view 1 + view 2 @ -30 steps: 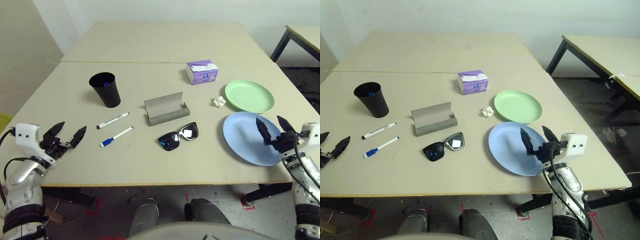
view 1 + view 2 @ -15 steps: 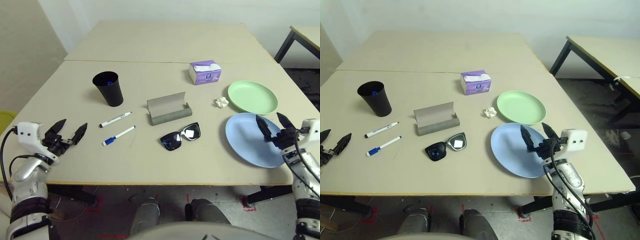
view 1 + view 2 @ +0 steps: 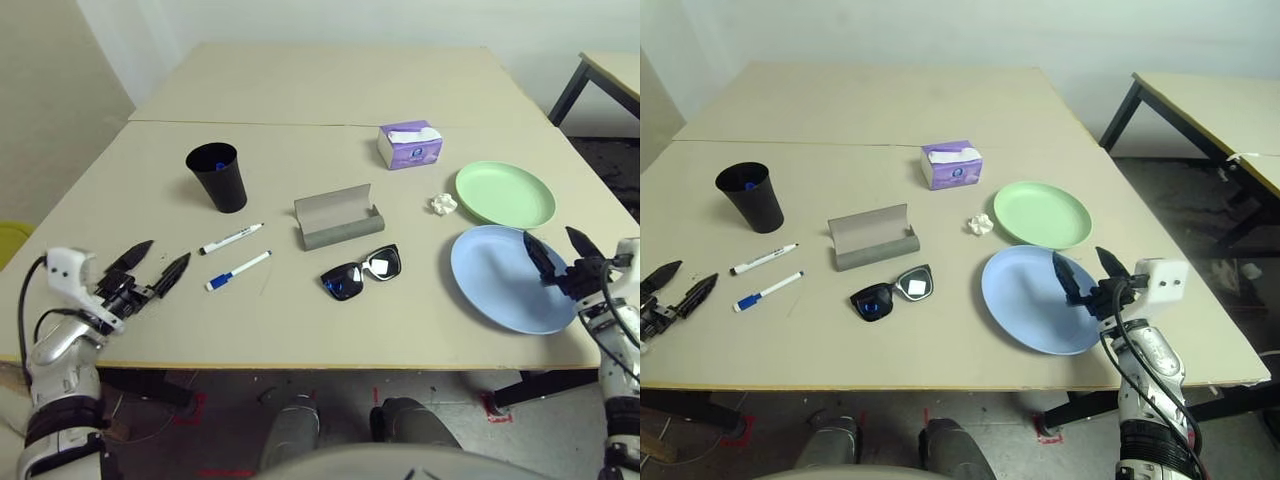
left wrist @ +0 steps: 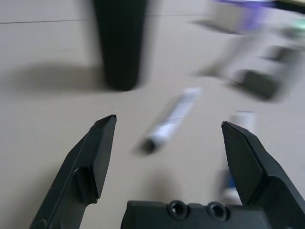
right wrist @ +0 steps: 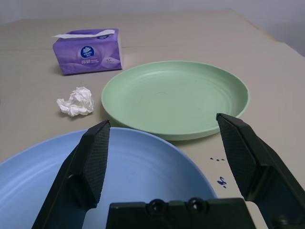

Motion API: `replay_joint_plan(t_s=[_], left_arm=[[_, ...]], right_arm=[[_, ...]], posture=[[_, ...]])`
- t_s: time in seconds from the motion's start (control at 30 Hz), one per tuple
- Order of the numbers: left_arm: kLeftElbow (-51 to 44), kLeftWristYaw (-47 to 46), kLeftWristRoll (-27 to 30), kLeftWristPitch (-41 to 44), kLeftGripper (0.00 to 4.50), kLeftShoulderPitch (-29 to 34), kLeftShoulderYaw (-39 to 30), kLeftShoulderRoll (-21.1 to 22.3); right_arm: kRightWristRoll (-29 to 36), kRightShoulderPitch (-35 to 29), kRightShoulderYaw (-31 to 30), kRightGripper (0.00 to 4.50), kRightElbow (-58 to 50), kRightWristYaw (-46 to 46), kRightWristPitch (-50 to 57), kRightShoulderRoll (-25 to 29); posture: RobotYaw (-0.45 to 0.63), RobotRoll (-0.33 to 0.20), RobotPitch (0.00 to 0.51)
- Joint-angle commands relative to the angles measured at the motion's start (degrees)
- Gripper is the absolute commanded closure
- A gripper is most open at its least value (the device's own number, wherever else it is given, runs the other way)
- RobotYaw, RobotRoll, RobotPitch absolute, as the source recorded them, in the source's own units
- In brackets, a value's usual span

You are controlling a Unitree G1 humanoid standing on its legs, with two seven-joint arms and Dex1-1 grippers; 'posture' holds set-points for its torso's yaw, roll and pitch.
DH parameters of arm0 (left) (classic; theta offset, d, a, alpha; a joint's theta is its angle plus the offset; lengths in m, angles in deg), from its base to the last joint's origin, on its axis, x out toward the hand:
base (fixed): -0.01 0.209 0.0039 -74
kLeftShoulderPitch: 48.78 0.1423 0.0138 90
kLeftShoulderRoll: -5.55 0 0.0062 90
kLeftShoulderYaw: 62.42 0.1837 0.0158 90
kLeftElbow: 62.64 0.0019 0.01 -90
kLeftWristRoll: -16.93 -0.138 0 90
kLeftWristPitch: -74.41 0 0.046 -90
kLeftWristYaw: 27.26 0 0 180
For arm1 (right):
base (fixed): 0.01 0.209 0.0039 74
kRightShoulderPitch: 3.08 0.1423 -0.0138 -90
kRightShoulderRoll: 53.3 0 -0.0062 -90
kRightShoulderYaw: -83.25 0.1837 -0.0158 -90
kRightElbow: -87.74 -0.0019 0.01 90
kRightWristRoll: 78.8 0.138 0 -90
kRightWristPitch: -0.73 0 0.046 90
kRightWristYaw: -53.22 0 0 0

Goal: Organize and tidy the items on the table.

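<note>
Items lie scattered mid-frame on the bench (image 3: 330, 100); left gripper (image 3: 158, 272) and right gripper (image 3: 562, 252) jaws apart, empty.

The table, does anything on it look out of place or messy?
A crumpled paper wad lies loose on the table beside the green plate. The grey glasses case lies open, with the sunglasses outside it.

Matt, smooth beige table top (image 3: 330, 90). Light-blue plate (image 5: 143, 181) and light-green plate (image 5: 176, 98): smooth plastic, faint sheen. Paper wad (image 5: 75, 101): crumpled white paper. Tissue box (image 5: 88, 51): printed purple wrapper, slightly glossy. Sunglasses (image 3: 360, 273): glossy lenses. My fingers (image 5: 93, 162): matt black, finely textured plastic.
</note>
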Motion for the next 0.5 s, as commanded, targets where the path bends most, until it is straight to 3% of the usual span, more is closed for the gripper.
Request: replay_joint_plan(t_s=[0.03, 0.23, 0.5], left_arm=[[-6.1, 8.7, 0.1, 3.9, 0.02, -0.2, 6.1, 0.9], [-11.1, 14.1, -1.1, 5.6, 0.02, -3.1, 11.7, 1.6], [-11.3, 16.9, -1.9, 3.8, 0.02, -7.9, 14.8, 0.7]], right_arm=[[-0.9, -0.2, -0.2, 0.0, -0.5, -0.4, -1.2, -0.3], [-2.3, -2.4, 0.3, 0.0, -4.4, -2.5, 0.3, 0.9], [1.2, -12.9, 3.1, 0.0, -20.7, -4.8, 14.1, 5.1]], posture=[[-0.07, 0.0, 0.054], [-0.12, 0.0, 0.051], [-0.17, 0.0, 0.045]])
